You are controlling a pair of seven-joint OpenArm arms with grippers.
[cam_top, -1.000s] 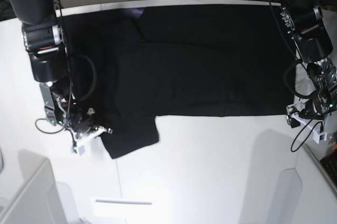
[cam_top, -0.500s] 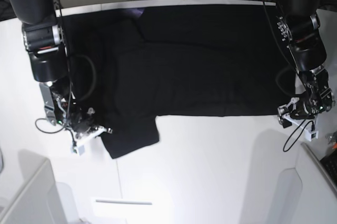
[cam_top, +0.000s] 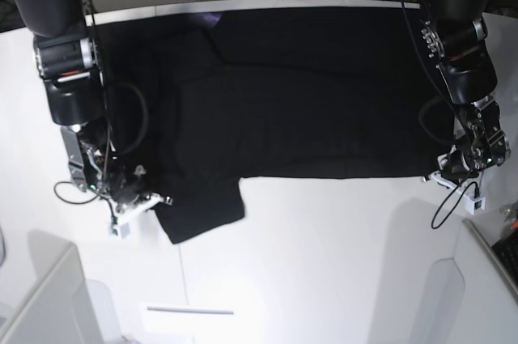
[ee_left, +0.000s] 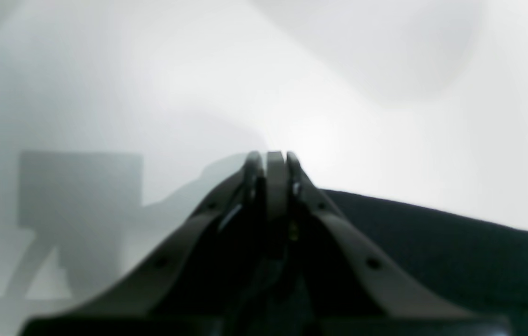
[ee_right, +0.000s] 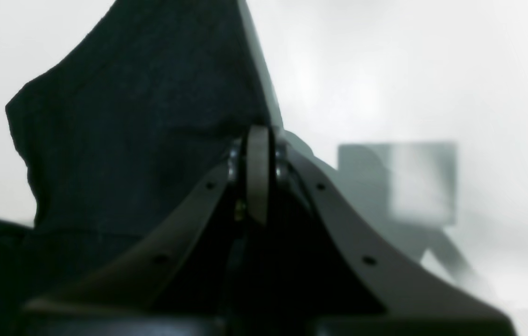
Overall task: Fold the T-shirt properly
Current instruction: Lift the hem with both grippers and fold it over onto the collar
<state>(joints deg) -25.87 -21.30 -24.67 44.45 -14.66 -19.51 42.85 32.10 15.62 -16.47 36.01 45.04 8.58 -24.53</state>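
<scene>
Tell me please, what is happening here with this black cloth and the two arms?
A two-armed robot is working on folding a black T-shirt spread flat over a white table. The right end effector sits at the sleeve corner on one side, with its jaws together. The left end effector is at the bottom hem corner on the other side, jaws also together. Whether either one pinches cloth cannot be told. No fold is made yet.

T-shirt (cam_top: pixel 307 101) looks like soft matte black cloth, table (cam_top: pixel 324 263) smooth white, pincer fingers (ee_right: pixel 258 172) dull grey plastic.
</scene>
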